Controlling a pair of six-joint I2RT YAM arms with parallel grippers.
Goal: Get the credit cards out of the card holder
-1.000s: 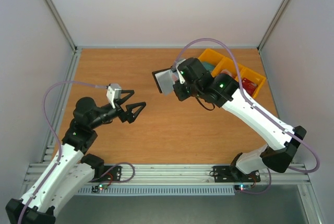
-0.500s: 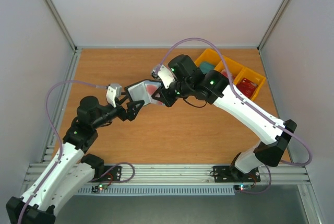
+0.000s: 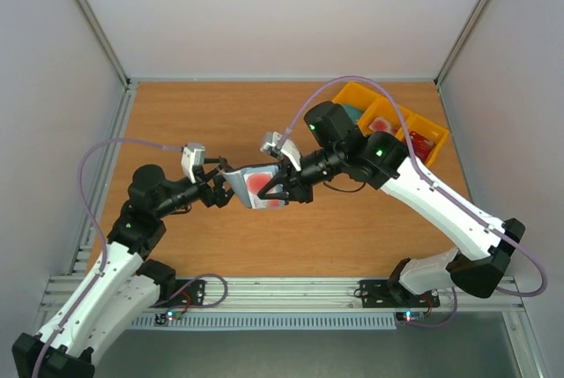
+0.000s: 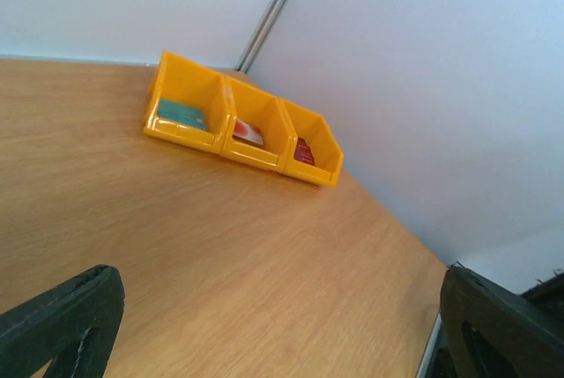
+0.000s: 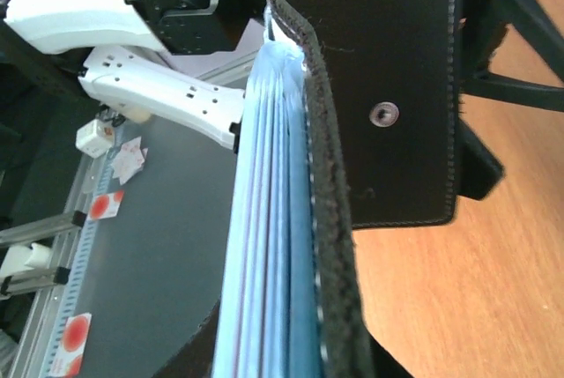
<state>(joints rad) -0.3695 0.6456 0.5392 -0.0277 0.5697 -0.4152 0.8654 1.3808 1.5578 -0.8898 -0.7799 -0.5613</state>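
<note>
Firmly, the right fingers [image 3: 282,186] pinch the card holder [image 3: 252,188] by its right edge and hold it up over the middle of the counter [image 3: 194,122]. The holder's inner face is turned toward the overhead camera, and a red card [image 3: 256,182] shows in it. Seen from the right wrist, its grey-blue layers run edge-on beside a black closure tab [image 5: 388,87] with a small metal snap [image 5: 382,114].

The left fingers [image 3: 223,191] stand wide apart just left of the holder's left edge. Whether they touch it cannot be told. The left wrist view shows the counter between the two tips.

At the far right of the counter sits a yellow tray [image 3: 352,93] with three compartments. One holds a teal item [image 4: 181,115], and the other two hold red things [image 4: 302,151].
</note>
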